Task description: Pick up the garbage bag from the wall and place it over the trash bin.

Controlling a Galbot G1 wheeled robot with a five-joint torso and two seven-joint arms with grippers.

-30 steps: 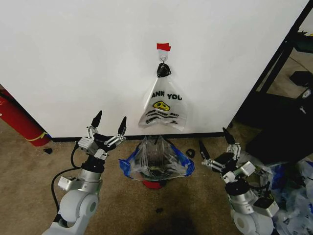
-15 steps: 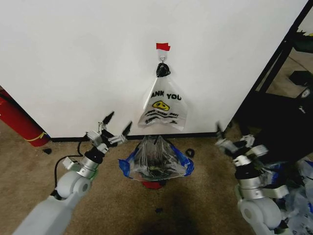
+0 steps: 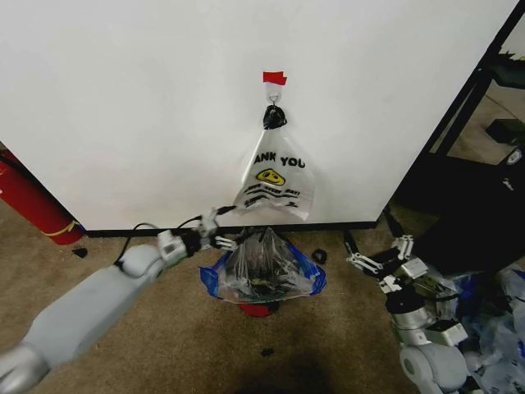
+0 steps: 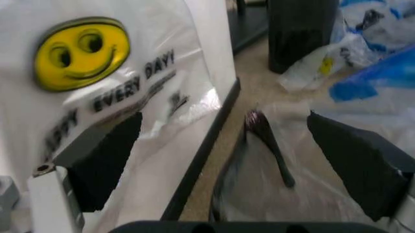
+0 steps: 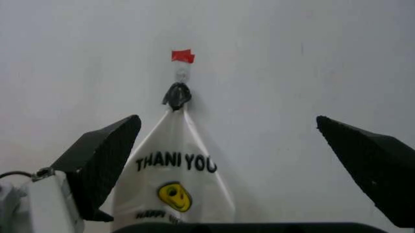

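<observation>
Head view: left gripper open at frame centre, touching the upper left edge of garbage bag draped over trash bin below the wall; right gripper open, farther right.

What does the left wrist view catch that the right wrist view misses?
Left wrist alone: the garbage bag draped over the trash bin below the wall, the black baseboard, and more bags farther along the floor. Right wrist alone: the red tape and hook, plus the THANK YOU bag's black knotted top. Both: that smiley bag, the white wall, and open gripper fingers framing the picture.
</observation>
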